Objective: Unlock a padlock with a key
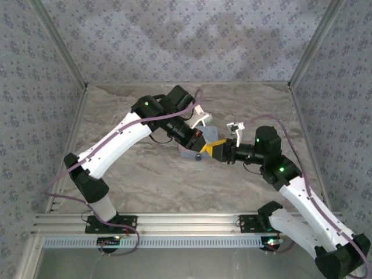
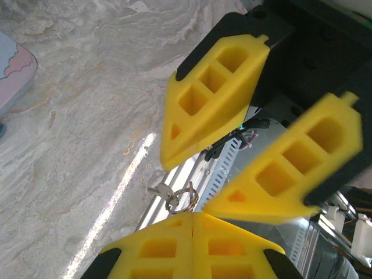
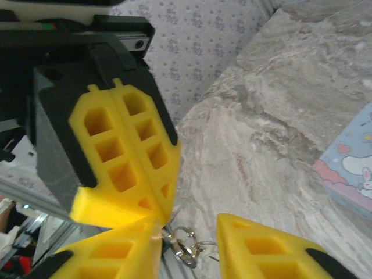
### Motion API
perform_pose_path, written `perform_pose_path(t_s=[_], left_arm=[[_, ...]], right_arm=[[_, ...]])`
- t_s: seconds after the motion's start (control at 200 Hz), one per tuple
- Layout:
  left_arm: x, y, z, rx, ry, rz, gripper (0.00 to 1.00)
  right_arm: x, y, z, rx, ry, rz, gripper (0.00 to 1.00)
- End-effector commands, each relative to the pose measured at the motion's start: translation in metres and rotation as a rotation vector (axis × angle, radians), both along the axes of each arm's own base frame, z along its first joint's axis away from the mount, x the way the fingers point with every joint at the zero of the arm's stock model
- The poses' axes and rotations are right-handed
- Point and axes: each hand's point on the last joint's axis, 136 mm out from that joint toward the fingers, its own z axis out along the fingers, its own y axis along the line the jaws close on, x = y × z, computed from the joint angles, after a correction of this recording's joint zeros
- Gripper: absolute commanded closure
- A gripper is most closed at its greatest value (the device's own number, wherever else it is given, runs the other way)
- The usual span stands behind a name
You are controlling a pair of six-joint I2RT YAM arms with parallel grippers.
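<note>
**Two arms meet tip to tip over ctr of desk, key ring between them**

L pincer [image 2: 192,216] is clamped shut on a key ring [image 2: 181,197]. The ring & a small key [image 2: 156,189] poke out past its yellow tips. R pincer [image 3: 192,229] faces it from the opposite side w/ jaws partway apart and the ring hanging in the gap. Whether its fingers touch the ring can't be told. In the top view the padlock [image 1: 199,156], tiny & dark bluish, lies on the marbled desk [image 1: 145,180] near its ctr. It sits right under the spot where the pincers meet, at the near edge of a pastel tin box [image 1: 187,152]. Both arms reach in from the desk's near edge, L from the left corner side, R from the right.
</note>
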Motion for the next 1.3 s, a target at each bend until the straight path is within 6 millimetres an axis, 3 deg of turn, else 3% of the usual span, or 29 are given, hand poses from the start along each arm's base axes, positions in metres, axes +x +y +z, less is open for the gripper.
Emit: perform_pose_path(t_s=[0.0,0.165,0.295,0.435,0.775,0.939,1.049,1.194,1.294], left_arm=[[-0.007,-0.001,0.016,-0.057,-0.022,-0.031,1.0],[-0.006,0.0,0.016,-0.054,-0.028,-0.03,1.0],[-0.006,-0.002,0.018,-0.065,-0.03,-0.032,1.0],[-0.007,-0.002,0.018,-0.064,-0.029,-0.033,1.0],[-0.007,-0.002,0.023,-0.088,-0.045,-0.03,1.0],[-0.009,-0.004,0.031,-0.121,-0.048,-0.039,1.0],[-0.012,-0.005,0.037,-0.151,-0.044,-0.045,1.0],[-0.012,-0.004,0.04,-0.159,-0.051,-0.042,1.0],[-0.012,-0.004,0.042,-0.168,-0.054,-0.04,1.0]], right_arm=[[0.005,-0.008,-0.007,-0.072,-0.001,-0.062,0.71],[-0.001,-0.008,-0.009,-0.091,-0.012,-0.042,0.61],[0.004,-0.011,-0.015,-0.125,0.002,-0.076,0.65],[-0.003,-0.006,-0.001,-0.051,-0.025,-0.042,0.56],[-0.011,-0.008,0.018,0.023,-0.064,-0.024,0.57],[-0.018,-0.002,0.02,0.043,-0.059,0.036,0.59],[-0.019,0.0,0.018,0.044,-0.055,0.054,0.54],[-0.021,0.003,0.019,0.049,-0.057,0.075,0.58],[-0.023,0.003,0.021,0.05,-0.063,0.084,0.7]])
